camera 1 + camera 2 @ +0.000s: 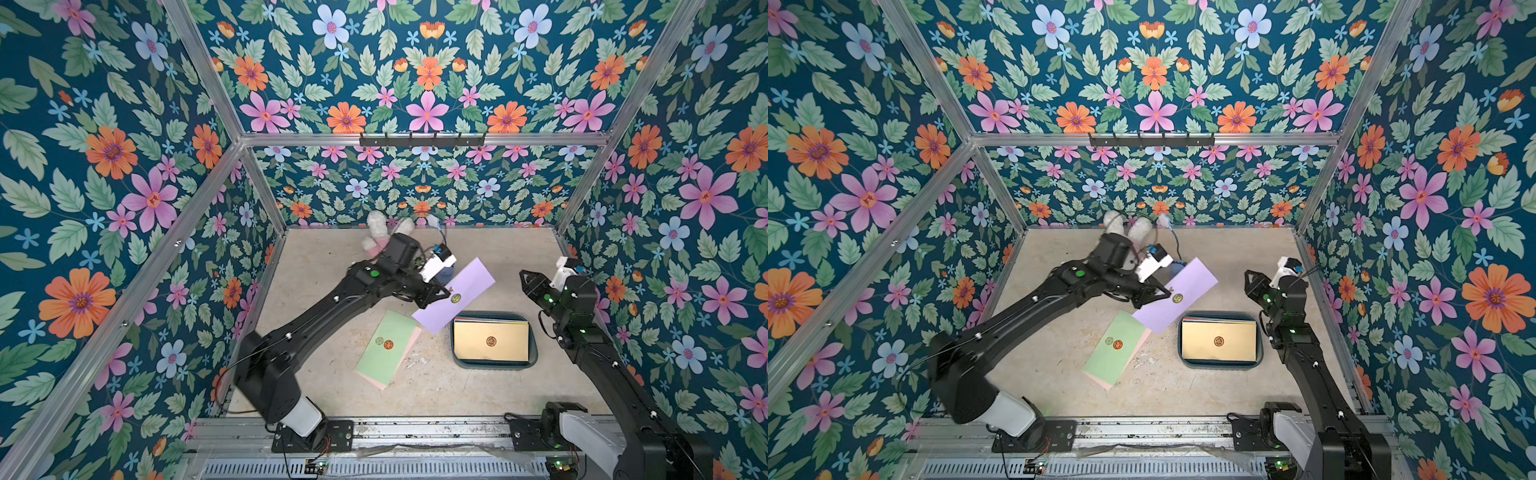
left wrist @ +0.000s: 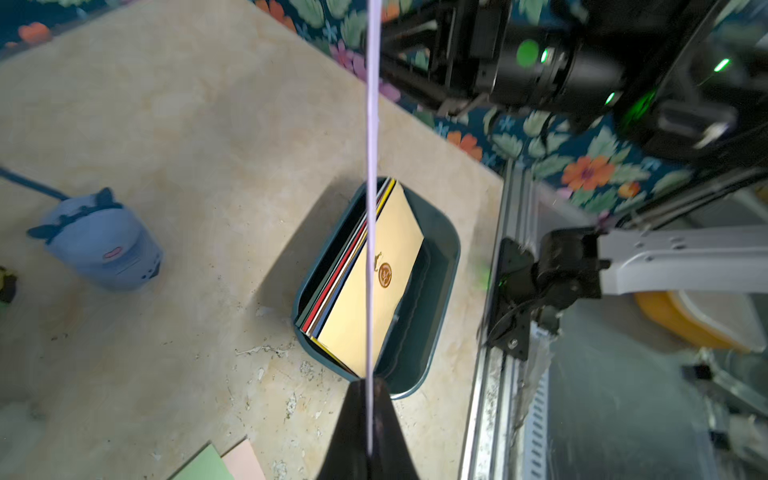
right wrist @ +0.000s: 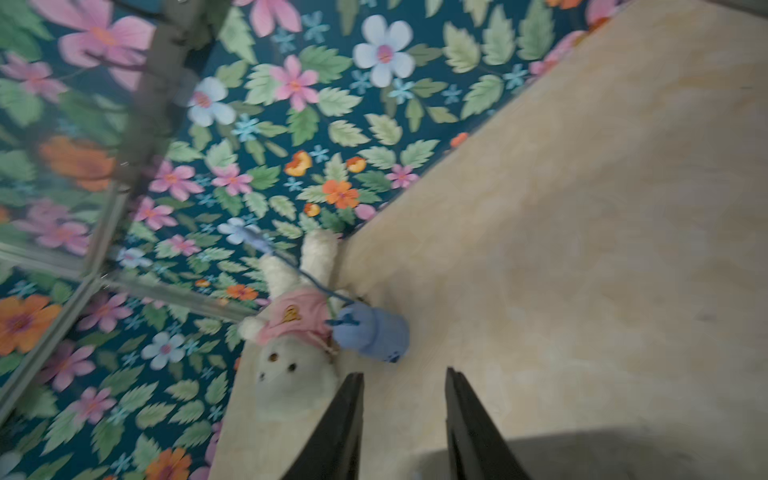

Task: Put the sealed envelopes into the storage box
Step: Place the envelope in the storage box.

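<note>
**While one envelope is gripped aloft, a stack lies in the box**

Where the left gripper is closed on it, the lilac envelope is held clear of the tabletop, just up and to the left of the storage box in both top views. Its long axis runs from lower left to upper right of the frame, and its sealed face is turned upward. A round greenish seal is seen next to the fingertips. In the left wrist view the envelope is seen edge-on, as a thin pale line rising from the closed jaws.

Inside the box, right of centre in the frame, a cream envelope lies on top, its long axis parallel to the box's long sides and its brown seal facing up. Red, navy and yellow edges are seen beneath it in the left wrist view.

On the table to the left of the box, a green envelope rests on a pink envelope, both angled from lower left to upper right. Two seals are seen on the green one. No seal design can be read.

At the right of the frame the right gripper is raised, its jaws parted with nothing between them.

Near the back wall a light-blue toy cup and a white plush toy are found; a small red mark on the cup is illegible.
</note>
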### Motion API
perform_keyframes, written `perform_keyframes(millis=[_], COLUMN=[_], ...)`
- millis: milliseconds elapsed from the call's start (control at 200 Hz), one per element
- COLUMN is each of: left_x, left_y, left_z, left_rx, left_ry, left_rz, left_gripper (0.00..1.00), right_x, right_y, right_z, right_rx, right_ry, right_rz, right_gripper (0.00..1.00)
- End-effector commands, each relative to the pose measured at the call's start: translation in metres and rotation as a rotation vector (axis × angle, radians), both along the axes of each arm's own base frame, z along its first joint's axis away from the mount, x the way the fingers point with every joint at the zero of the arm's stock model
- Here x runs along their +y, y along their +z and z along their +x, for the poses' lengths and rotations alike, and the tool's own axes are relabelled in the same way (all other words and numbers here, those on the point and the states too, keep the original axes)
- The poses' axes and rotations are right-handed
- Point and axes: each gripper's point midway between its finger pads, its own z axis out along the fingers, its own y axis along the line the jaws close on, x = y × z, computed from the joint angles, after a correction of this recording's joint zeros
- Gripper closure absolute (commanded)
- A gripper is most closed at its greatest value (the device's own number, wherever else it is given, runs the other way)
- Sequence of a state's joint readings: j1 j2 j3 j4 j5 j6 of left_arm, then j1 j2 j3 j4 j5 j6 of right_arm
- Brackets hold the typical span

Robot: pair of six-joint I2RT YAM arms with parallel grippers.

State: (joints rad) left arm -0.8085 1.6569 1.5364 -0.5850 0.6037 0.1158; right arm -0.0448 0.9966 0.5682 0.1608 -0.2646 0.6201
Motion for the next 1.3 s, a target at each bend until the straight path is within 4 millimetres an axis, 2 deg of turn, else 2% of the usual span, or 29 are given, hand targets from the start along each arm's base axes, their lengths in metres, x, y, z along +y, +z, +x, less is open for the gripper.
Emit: perform_keyframes(millis=[0, 50, 160, 255, 375, 595, 755, 955, 1115, 1295], left_x=[-0.01, -0.023, -0.052, -0.076, -0.093, -0.106, -0.101, -0.097, -0.099, -0.106], left_y=[-0.036, -0.046, -0.049, -0.052, -0.066, -0.086, -0.109, -0.126, -0.124, -0.097], left_z=[-0.011, -0.014, -0.017, -0.021, -0.026, -0.037, -0.04, -0.039, -0.035, -0.016], left_rx=[-0.103, -0.107, -0.112, -0.11, -0.095, -0.083, -0.076, -0.088, -0.101, -0.212], left_ry=[-0.148, -0.202, -0.301, -0.364, -0.408, -0.44, -0.452, -0.44, -0.409, -0.306], left_rz=[0.236, 0.28, 0.289, 0.26, 0.278, 0.301, 0.372, 0.451, 0.456, 0.394], left_gripper=[1.0, 1.0, 1.0, 1.0, 1.0, 1.0, 1.0, 1.0, 0.68, 0.55], right_x=[-0.031, -0.042, -0.056, -0.058, -0.06, -0.06, -0.059, -0.057, -0.056, -0.055], right_y=[-0.027, -0.036, -0.046, -0.049, -0.05, -0.053, -0.054, -0.06, -0.06, -0.06], right_z=[-0.008, -0.01, -0.01, -0.008, -0.008, -0.011, -0.012, -0.012, -0.01, -0.009], right_rx=[0.088, 0.11, 0.137, 0.146, 0.149, 0.149, 0.154, 0.166, 0.166, 0.171], right_ry=[-0.087, -0.118, -0.154, -0.157, -0.158, -0.158, -0.155, -0.145, -0.137, -0.13], right_rz=[0.039, 0.045, 0.032, 0.031, 0.034, 0.025, 0.027, 0.034, 0.04, 0.047], right_gripper=[0.63, 0.63, 0.63, 0.63, 0.63, 0.63, 0.63, 0.63, 0.63, 0.63])
